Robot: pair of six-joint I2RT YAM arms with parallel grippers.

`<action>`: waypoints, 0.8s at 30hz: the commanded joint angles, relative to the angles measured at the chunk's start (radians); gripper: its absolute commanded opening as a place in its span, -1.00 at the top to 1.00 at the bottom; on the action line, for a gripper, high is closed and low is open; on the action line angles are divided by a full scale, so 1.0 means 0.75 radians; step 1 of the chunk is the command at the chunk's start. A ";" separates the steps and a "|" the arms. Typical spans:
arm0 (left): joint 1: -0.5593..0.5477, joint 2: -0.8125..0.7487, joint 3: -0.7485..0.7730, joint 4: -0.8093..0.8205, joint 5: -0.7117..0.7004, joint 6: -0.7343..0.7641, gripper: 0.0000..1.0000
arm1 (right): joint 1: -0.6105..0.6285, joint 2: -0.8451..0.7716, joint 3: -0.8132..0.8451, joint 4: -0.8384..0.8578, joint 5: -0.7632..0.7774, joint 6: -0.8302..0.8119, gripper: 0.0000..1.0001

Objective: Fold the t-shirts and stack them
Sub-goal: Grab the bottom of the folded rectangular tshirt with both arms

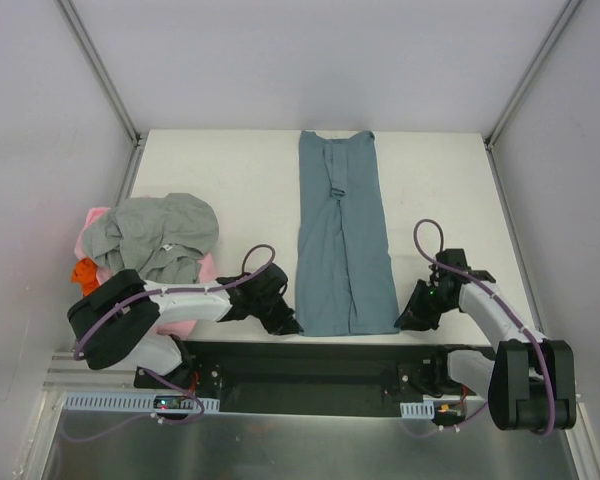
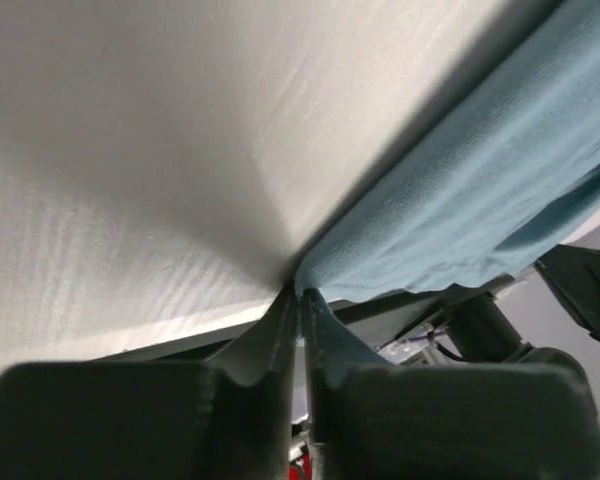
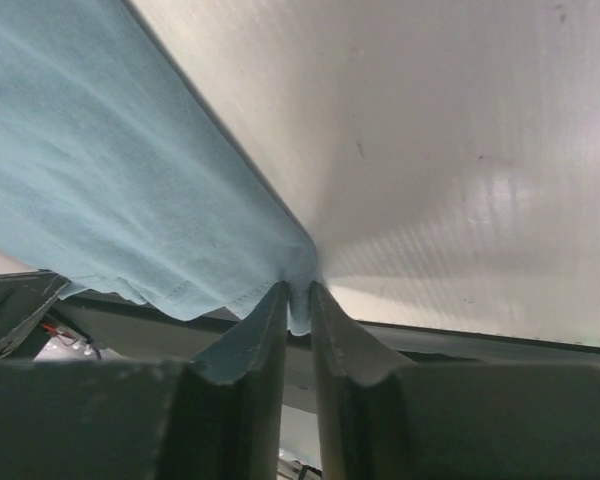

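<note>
The near corners of the slate-blue shirt (image 1: pixel 342 240) are pinched by the left tool (image 2: pixel 300 294) and the right tool (image 3: pixel 298 292). It is laid as a long strip on the desk (image 1: pixel 230 190), only half folded. The grey shirt (image 1: pixel 155 235), pink shirt (image 1: pixel 92 225) and orange shirt (image 1: pixel 84 272) are heaped, not folded yet.

Bare table (image 1: pixel 230 190) lies open between the shirt pile (image 1: pixel 150 235) and the blue shirt (image 1: pixel 342 235), and right of it.
</note>
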 commanded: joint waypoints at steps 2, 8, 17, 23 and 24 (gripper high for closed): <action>-0.021 0.016 0.002 -0.108 -0.023 0.011 1.00 | 0.016 0.006 0.023 -0.010 -0.044 0.004 0.87; -0.021 -0.080 0.131 -0.253 -0.109 0.126 1.00 | 0.016 -0.039 0.109 -0.076 -0.075 -0.027 0.99; 0.102 -0.041 0.475 -0.457 -0.177 0.459 1.00 | 0.014 0.069 0.573 -0.170 -0.153 -0.047 0.99; 0.288 0.047 0.771 -0.509 -0.209 0.729 1.00 | 0.016 0.322 0.834 -0.129 -0.191 -0.070 0.99; 0.308 0.069 0.806 -0.513 -0.211 0.754 1.00 | 0.014 0.355 0.857 -0.119 -0.206 -0.068 0.99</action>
